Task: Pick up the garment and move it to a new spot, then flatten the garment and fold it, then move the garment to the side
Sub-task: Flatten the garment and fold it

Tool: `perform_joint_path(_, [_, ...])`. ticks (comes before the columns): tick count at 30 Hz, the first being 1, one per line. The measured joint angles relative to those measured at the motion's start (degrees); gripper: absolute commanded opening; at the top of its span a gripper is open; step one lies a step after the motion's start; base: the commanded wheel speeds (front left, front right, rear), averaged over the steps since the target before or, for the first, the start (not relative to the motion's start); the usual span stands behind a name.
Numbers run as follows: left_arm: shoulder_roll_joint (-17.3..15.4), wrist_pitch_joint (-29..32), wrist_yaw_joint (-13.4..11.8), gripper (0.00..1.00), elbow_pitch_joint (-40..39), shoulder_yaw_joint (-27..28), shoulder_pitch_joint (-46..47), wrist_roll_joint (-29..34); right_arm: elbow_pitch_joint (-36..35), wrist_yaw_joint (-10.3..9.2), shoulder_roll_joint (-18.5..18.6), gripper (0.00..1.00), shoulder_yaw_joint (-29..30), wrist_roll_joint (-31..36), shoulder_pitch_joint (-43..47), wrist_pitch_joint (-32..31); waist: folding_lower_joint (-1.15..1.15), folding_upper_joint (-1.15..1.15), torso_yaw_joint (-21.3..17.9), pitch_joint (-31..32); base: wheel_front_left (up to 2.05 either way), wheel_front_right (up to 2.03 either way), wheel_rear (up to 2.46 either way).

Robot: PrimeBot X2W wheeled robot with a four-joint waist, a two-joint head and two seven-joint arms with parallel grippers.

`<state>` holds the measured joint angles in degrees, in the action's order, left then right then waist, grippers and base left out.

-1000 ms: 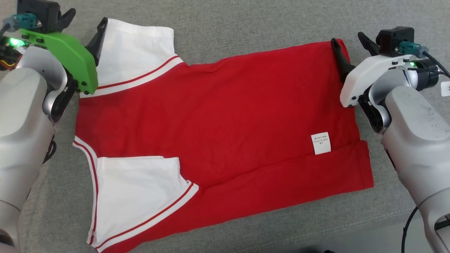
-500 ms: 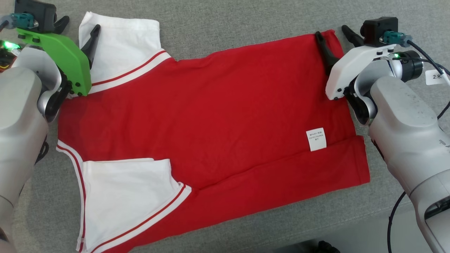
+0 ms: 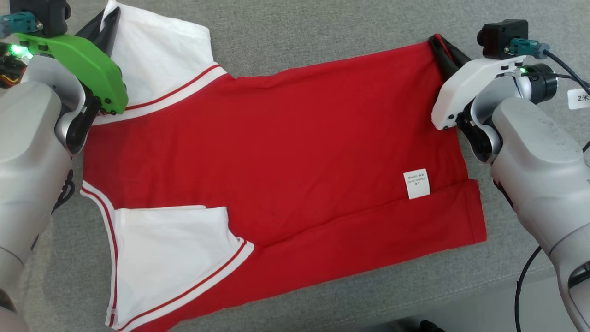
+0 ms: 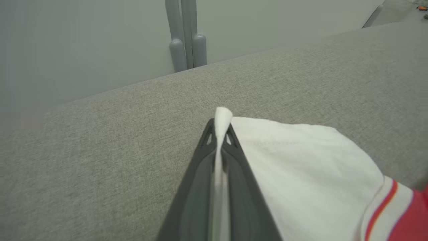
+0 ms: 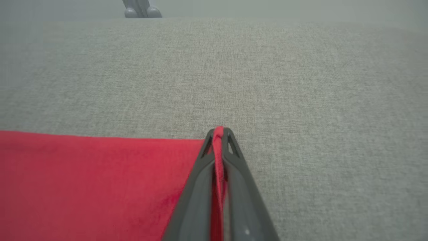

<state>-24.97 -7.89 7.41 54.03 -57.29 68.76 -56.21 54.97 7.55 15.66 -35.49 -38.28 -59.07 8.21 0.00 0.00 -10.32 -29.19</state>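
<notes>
Garment [image 3: 286, 152], a red shirt with white sleeves, lies spread flat on the grey fabric surface [image 3: 322, 32]. One white sleeve [image 3: 170, 258] lies at the near left, and a white label [image 3: 416, 184] sits toward the near right. At the far left, the left pincer [image 3: 109, 18] is clamped on the other sleeve's corner. At the far right, the right pincer [image 3: 438, 42] pinches the red hem corner.

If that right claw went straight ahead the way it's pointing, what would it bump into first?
Probably nothing but the grey cushion. The right gripper, shut on a corner of the red shirt, points low across open fabric, though depth is hard to judge.
</notes>
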Motion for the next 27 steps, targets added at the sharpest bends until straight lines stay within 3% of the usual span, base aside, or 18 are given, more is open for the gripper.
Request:
perform_joint_path(15, [-1.3,-6.9,0.1,0.0,-11.4,-1.2,-5.5,-3.2,-3.1,0.0,4.5,0.0,-0.9,-2.3,6.4,6.6,0.0,0.0,4.2,6.1,0.0,0.0,0.0])
perform_joint_path(19, [-2.4,-7.1,-0.5,0.0,-18.6,4.4,-10.2,0.1,-7.8,-0.01,6.5,0.0,3.1,-0.7,10.5,6.8,0.0,0.0,5.3,7.8,0.0,0.0,0.0])
perform_joint_path(27, [-2.5,-7.1,-5.4,0.0,-34.2,12.2,-27.2,8.4,-14.8,-0.01,7.4,0.0,11.8,4.3,20.8,6.8,0.0,0.0,7.9,10.2,0.0,0.0,0.0])
